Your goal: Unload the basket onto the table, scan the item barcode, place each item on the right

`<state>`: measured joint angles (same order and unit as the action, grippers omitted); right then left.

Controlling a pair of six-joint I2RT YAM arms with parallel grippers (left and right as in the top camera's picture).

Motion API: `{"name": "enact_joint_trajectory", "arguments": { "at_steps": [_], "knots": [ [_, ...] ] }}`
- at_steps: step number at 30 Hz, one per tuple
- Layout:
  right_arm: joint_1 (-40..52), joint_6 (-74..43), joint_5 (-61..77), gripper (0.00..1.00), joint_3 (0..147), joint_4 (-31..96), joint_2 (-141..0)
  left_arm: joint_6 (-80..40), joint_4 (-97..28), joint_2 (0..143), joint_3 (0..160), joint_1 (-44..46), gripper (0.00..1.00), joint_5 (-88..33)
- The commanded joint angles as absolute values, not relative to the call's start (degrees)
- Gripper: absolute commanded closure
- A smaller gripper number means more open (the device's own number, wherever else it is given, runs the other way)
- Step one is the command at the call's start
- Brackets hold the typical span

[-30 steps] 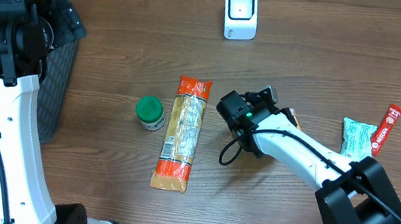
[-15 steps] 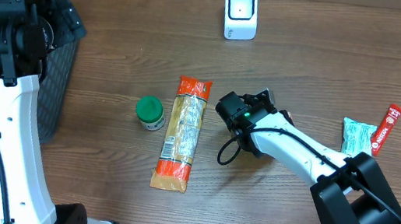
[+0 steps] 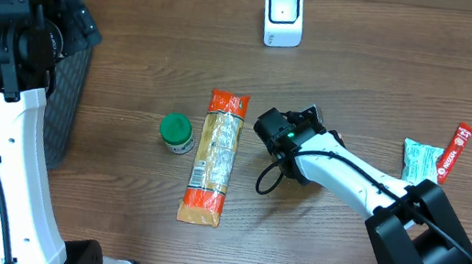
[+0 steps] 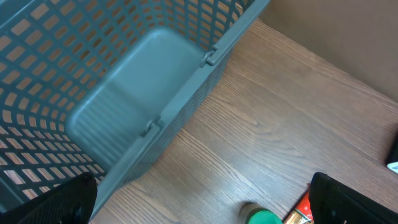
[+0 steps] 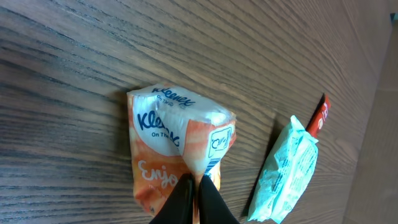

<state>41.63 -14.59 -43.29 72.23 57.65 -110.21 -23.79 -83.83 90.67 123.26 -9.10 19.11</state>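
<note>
Right arm: it reached from its base at the table's near right edge, forearm low and slanted toward the centre, wrist bent down just right of the pasta packet (image 3: pixel 214 157). The right gripper (image 5: pixel 195 194) was clenched, its two fingers pressed together on a fold of wrapper at the orange end of the Kleenex tissue pack (image 5: pixel 177 140). The pack was held up off the table (image 3: pixel 137 44) under the wrist; in the overhead view the wrist hid nearly all of it. It was over mid-table, well apart from the scanner (image 3: pixel 283 15) at the far edge.

Left arm: it stood upright at the table's left side, its upper part over the grey basket (image 3: pixel 65 99). The left gripper (image 4: pixel 199 186) was released, fingers spread wide at the lower corners of the wrist view with nothing between them, looking down on the basket's rim and bare wood.

Other items: a green-lidded jar (image 3: pixel 176 132) stood just left of the pasta packet. A teal wipes pack (image 3: pixel 419 162) and a red stick sachet (image 3: pixel 455 152) lay side by side near the right edge, beyond the tissue pack in the right wrist view
</note>
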Motion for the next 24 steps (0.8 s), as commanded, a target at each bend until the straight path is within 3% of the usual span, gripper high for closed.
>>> {"name": "enact_joint_trajectory", "arguments": {
  "at_steps": [1, 20, 24],
  "knots": [
    [41.5, -15.0, -43.4, 0.94, 72.3, 57.3, -110.4, -23.3, -83.8, 91.1, 123.9, -9.3, 0.00, 19.8],
    [41.5, -15.0, -41.8, 0.91, 72.3, 56.5, -110.4, -23.3, -83.8, 91.1, 123.9, -9.3, 0.00, 19.8],
    [41.5, -15.0, -41.9, 0.79, 72.3, 56.1, -110.4, -23.3, -83.8, 91.1, 123.9, -9.3, 0.00, 19.8]
  ]
}}
